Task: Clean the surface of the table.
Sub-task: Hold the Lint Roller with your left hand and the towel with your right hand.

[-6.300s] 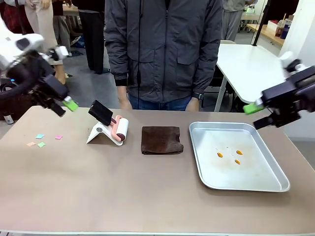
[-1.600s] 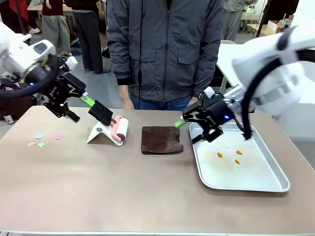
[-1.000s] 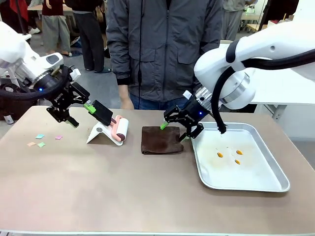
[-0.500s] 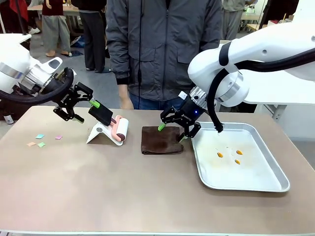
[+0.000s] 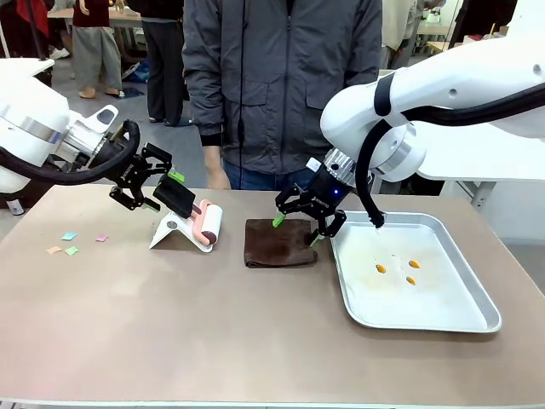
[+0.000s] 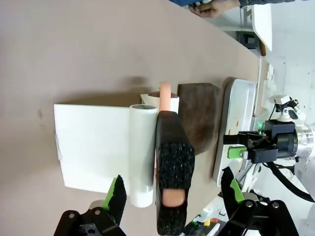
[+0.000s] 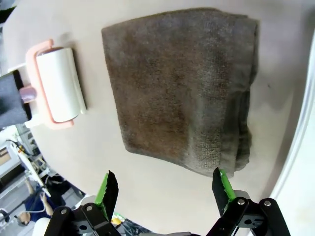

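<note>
Brownish-tan counter (image 5: 170, 341), front view: runs the full width, with a person standing at its far edge. Items on it, from the robot's left:
- coloured paper scraps (image 5: 68, 243)
- lint roller (image 5: 207, 226) on a white stand (image 5: 166, 232), black handle raised
- folded brown cloth (image 5: 279, 243)
- metal tray (image 5: 443, 294) with orange spots (image 5: 381, 268)

Left end effector (image 5: 163, 191): jaws spread, set about the roller's handle. Right end effector (image 5: 298, 230): jaws spread, low over the cloth's edge nearest the tray.

Left wrist view: the handle (image 6: 172, 162) lies between the green pads (image 6: 117, 194) with a gap on each side, so nothing is pinched. The white roll (image 6: 142, 152) sits beside it on the stand (image 6: 93, 147), and the cloth and tray lie beyond.

Right wrist view: the cloth (image 7: 182, 83) lies flat ahead of the spread fingers (image 7: 109, 189). The roller (image 7: 59, 83) is off to one side.

Handling note, as judgement: both tools look about to be picked up.
- Left: centre the handle between the pads and close squarely. Lift clear of the stand without dragging it.
- Right: come down until the fingertips meet the counter, so the pinch gathers every fold. Keep clear of the tray rim.
</note>
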Controlling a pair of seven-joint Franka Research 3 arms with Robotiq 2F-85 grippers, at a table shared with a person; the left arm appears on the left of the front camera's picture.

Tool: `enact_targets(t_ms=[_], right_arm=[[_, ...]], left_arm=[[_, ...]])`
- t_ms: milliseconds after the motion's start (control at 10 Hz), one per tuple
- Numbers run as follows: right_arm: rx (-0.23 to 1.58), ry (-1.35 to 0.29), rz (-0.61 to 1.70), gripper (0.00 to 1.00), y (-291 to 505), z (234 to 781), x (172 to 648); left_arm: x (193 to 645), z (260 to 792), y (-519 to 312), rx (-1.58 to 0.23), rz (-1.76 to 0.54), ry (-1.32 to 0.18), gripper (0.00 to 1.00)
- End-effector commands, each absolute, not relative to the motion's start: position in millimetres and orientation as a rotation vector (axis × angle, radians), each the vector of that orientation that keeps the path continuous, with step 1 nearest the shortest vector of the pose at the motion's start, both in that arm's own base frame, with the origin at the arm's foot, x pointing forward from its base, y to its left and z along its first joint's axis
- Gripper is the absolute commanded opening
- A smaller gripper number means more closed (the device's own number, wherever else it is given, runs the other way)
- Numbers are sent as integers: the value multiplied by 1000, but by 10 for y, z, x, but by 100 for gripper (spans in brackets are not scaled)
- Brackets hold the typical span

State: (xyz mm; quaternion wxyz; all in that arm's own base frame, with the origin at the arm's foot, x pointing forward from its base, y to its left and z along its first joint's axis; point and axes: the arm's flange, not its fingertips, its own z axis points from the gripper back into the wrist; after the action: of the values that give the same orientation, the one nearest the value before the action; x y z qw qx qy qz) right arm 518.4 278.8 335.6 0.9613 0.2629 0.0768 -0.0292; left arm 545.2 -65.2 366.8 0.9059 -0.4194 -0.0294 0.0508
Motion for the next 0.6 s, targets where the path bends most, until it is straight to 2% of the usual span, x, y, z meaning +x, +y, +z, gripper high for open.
enact_targets(t_ms=[0,300,500], right_arm=[[497,183,-76,100,2855,3395,5292],[430,218,-109,100,2866,3317,5365],[361,177,-117,100,2930,3292,5433]], left_arm=[[5549,3665,-655,-876,85,-106,100],[5574,3658,-677,-888,84,-96,100],[5567,3652,-663,-890,85,-95,100]])
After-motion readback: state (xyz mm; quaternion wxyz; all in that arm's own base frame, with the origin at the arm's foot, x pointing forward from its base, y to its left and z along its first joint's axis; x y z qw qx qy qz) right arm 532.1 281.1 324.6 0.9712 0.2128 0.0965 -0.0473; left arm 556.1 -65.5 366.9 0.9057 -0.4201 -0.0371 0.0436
